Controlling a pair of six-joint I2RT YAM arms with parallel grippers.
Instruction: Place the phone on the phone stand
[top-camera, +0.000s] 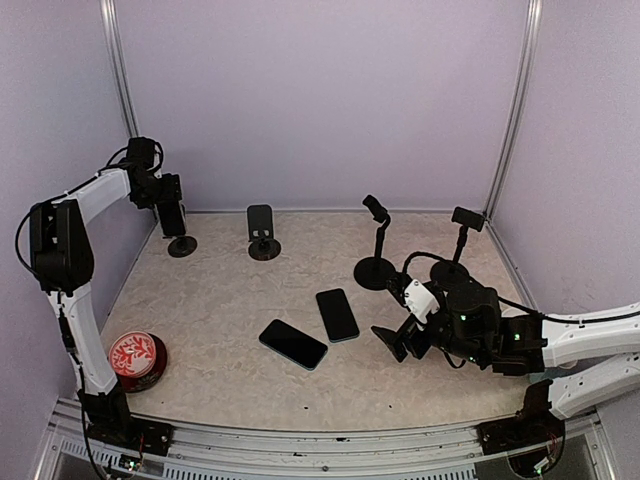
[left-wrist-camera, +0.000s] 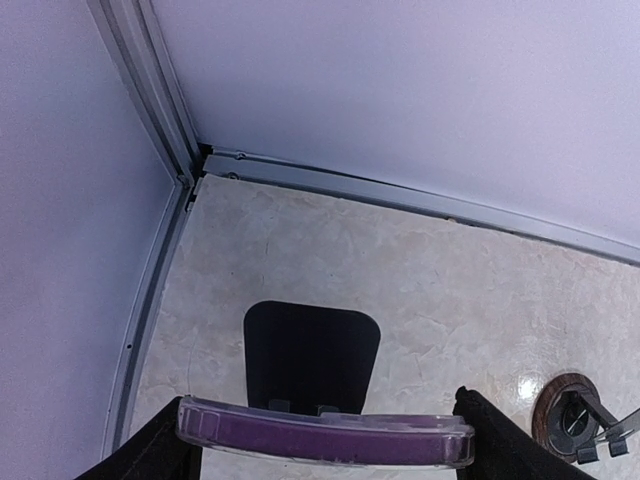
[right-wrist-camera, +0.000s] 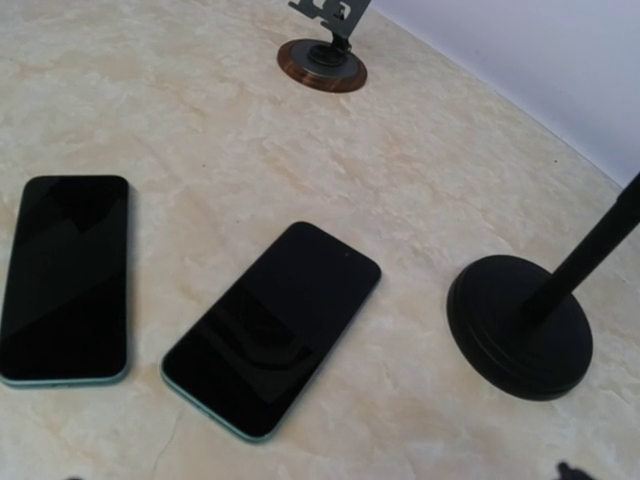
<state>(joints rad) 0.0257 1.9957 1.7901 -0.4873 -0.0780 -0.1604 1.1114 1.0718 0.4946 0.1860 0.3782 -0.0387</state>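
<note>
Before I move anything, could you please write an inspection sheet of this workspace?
Surface: marbled table, no spills seen.
Job's things: purple-cased phone at far-left stand, seating unclear; near phone and far phone lie flat; middle stand, left pole stand, right pole stand empty.
Clutter: red tin.
Claws: left claw shut on purple-cased phone; right claw open, empty.
Cables: arm cables, clear of phones.
Surroundings: lilac walls, metal frame.

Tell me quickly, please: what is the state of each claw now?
Left claw: closed on the purple-edged phone.
Right claw: open, holding nothing.
</note>
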